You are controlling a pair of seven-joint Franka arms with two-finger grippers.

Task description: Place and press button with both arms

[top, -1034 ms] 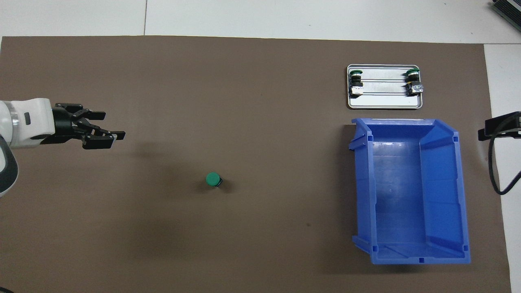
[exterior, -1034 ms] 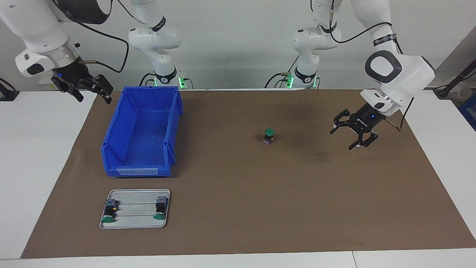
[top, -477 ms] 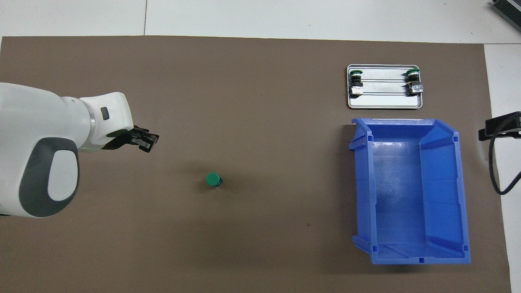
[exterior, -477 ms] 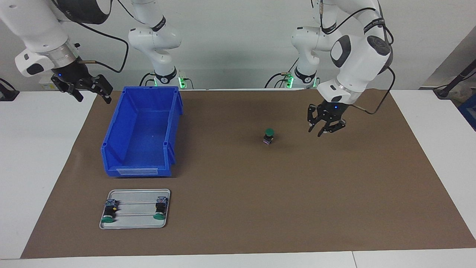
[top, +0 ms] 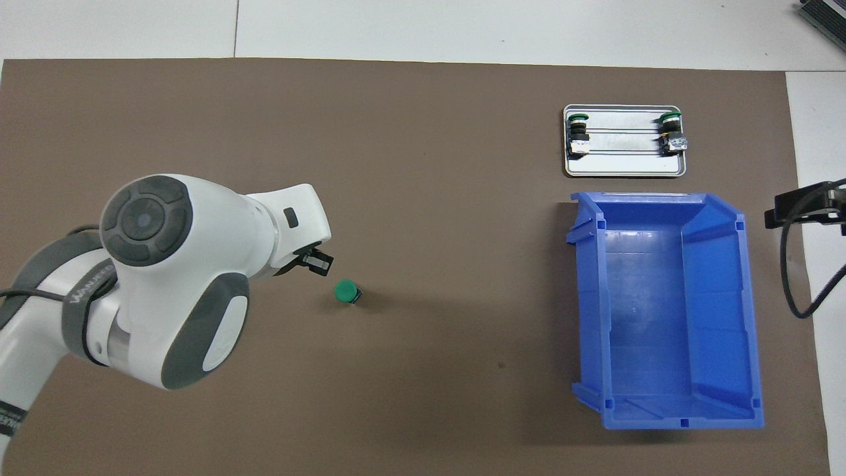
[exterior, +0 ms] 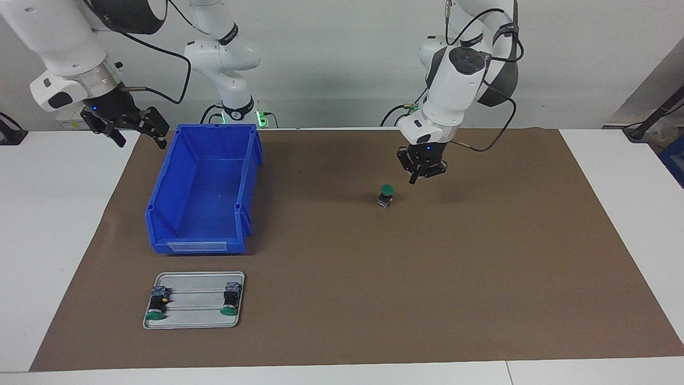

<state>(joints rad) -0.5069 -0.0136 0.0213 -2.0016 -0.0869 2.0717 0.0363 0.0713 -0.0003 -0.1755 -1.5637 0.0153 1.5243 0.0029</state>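
1. Left gripper is shown clenched, fingertips together and holding nothing, hanging over the brown mat just beside the button, toward the left arm's end of the table. Closed fingers are judged to suit a press on the cap.
2. The button is set upright on the mat, green cap up, near the table's middle and well apart from the blue bin.
3. Right gripper is held with fingers spread, empty, over the table edge beside the bin; that arm waits.
4. Two more buttons are laid on the metal tray, farther from the robots than the bin.
5. In the overhead view the left gripper is mostly covered by its own wrist, and the right gripper is cut off at the frame edge.
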